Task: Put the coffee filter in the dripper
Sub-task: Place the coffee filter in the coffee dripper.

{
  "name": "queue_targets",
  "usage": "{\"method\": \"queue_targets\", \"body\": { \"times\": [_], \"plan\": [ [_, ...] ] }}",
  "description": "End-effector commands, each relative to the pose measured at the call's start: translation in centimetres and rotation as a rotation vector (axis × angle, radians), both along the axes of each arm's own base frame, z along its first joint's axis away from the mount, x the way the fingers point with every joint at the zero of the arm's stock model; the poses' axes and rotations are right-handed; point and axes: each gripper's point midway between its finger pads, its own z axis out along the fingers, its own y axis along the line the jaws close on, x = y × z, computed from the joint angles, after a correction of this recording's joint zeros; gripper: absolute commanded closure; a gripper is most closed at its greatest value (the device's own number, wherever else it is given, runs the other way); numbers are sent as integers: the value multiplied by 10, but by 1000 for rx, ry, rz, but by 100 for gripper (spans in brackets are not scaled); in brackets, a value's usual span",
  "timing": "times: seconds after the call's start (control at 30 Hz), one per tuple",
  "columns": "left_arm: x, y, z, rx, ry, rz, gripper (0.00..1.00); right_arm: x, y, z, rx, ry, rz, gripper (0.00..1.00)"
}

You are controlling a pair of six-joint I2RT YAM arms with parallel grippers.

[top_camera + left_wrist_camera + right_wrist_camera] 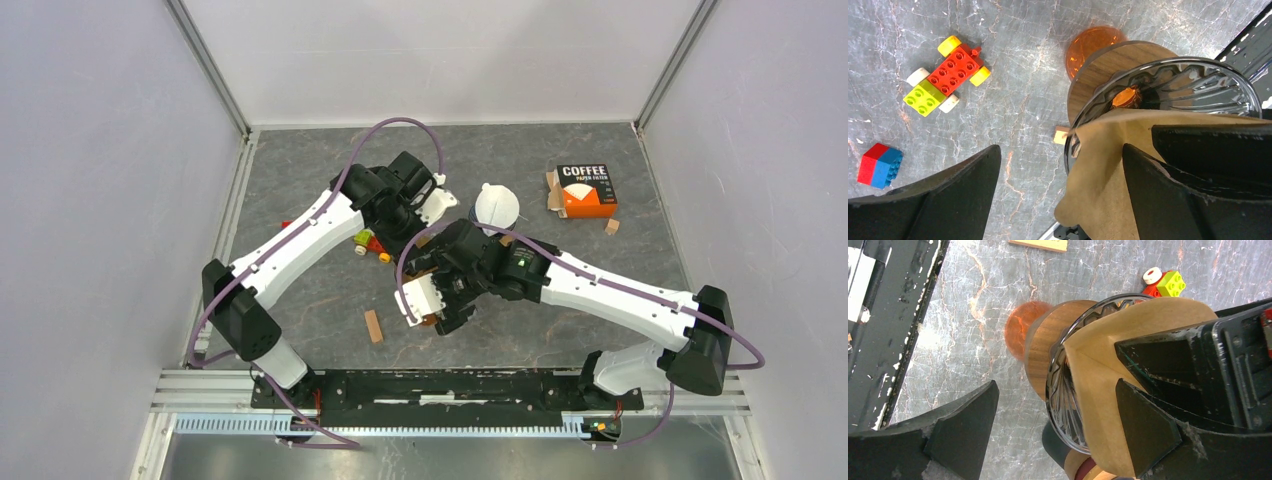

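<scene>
1. Well, my left tool [1060, 152] is open. Its two fingers stand wide apart and nothing is clamped between them.
2. The brown paper filter [1098, 175] lies against the inner side of the finger that shows on the right of that wrist view. It is draped over the near rim of the glass dripper [1193, 85], and one flap hangs down outside the glass.
3. The dripper sits just ahead of my left tool, off toward that same finger. A wooden collar [1108, 65] rings its narrow end, and an orange base [1088, 45] shows beyond it.
4. My right tool [1057, 385] is open too, with its fingers spread wide. The dripper's rim reaches into the gap between them, close to the finger on the right of that view.
5. From my right tool, the filter covers much of the dripper's mouth and touches that finger. The black body of my left tool presses in over the paper from the far side. I cannot tell how deep the filter sits in the glass.
6. Off to the open side of my left tool, a toy car of bricks [945, 75] and a red and blue brick [879, 165] lie on the grey surface [1023, 50]. A small wooden block [1061, 135] lies just beside the dripper.
7. From above, both tools meet around the dripper at mid-surface. A box of coffee filters [585, 190] stands well apart, beyond my right arm.
</scene>
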Motion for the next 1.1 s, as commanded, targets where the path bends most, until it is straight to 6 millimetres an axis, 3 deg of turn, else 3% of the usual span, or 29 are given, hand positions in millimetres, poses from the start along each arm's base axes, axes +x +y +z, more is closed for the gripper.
{"method": "queue_targets", "body": {
  "times": [0.0,0.67,1.07],
  "plan": [
    [6,-1,31,-56,-96,-42,3,-2,6,25,71,-9,27,6],
    [4,-5,48,-138,-138,-48,0,3,4,39,101,-24,11,6],
    [5,9,35,-120,-153,-26,0,13,-6,22,71,-18,-27,6]
  ]
}}
